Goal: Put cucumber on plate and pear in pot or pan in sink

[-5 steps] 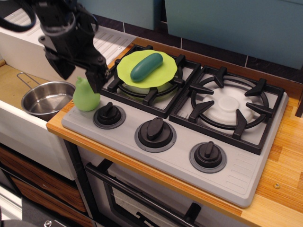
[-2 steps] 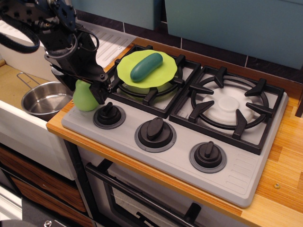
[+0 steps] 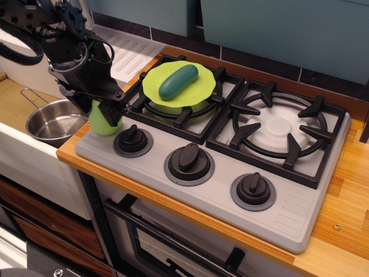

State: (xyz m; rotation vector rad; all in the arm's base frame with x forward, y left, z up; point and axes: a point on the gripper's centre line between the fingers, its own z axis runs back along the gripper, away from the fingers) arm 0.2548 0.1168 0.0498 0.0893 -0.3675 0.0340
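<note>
Starting at the left, the pan [image 3: 55, 122] sits in the sink [image 3: 14, 101] and you can see nothing inside it; its wire handle points back toward the far wall. Just right of it, at the left front corner of the stove [image 3: 219, 173], stands the pear [image 3: 102, 121], upright, with its neck hidden behind the arm. Note the change: a second ago the gripper [image 3: 102, 111] hung above the pear with its fingers either side of the stem; it has since dropped, and the fingers now bracket the upper body of the fruit. The right finger [image 3: 114, 113] looks pressed against the pear's flank; the left one is mostly hidden, so you cannot tell whether the hand has closed or merely straddles. The pear has not shifted between pictures, so treat it as not yet lifted. Further right, the plate [image 3: 202, 92] rests on the rear left burner with the cucumber [image 3: 178, 81] lying across its middle, so that half of the task reads as done. What remains, by this evidence, is to close on the pear and carry it left into the pan. The right burner holds nothing.
</note>
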